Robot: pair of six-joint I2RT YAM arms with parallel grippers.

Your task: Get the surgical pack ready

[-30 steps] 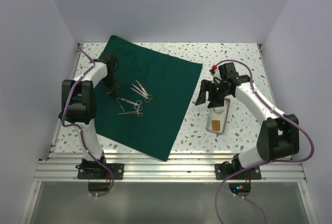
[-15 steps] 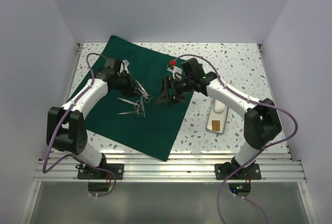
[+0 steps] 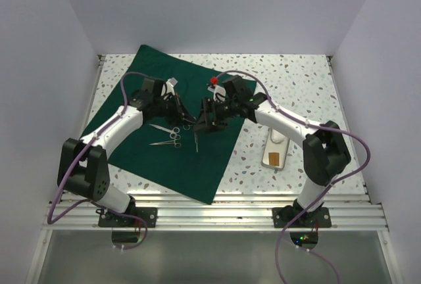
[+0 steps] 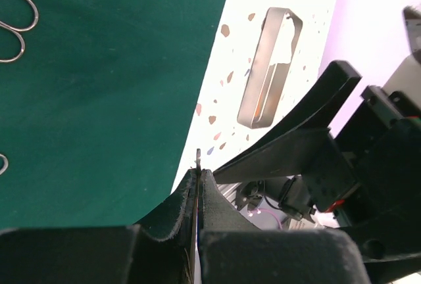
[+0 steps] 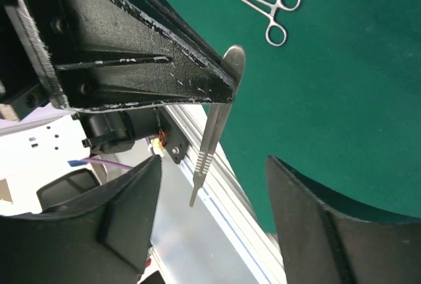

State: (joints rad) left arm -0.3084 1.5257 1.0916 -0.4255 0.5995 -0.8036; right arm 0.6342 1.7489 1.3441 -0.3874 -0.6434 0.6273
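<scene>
The dark green drape (image 3: 204, 96) lies flat on the table with scissors and forceps (image 3: 172, 137) on it. My left gripper (image 3: 187, 114) hovers above the drape, shut on a thin steel scalpel handle (image 3: 195, 141) that hangs down from its tips. The left wrist view shows the left gripper (image 4: 198, 173) pinching the flat handle (image 4: 198, 158) edge-on. My right gripper (image 3: 205, 123) faces it, open. In the right wrist view the right gripper (image 5: 214, 165) has a finger on each side of the ribbed handle (image 5: 209, 146), not touching it. Forceps (image 5: 262, 2) lie beyond.
A small steel tray (image 3: 276, 148) stands on the speckled table right of the drape, also in the left wrist view as the tray (image 4: 281, 18). Ring handles (image 4: 16, 21) lie on the cloth. The aluminium rail (image 3: 210, 215) runs along the near edge.
The right arm has swung left from the tray to the middle of the drape. The left gripper has moved right to meet it, carrying the steel handle.
</scene>
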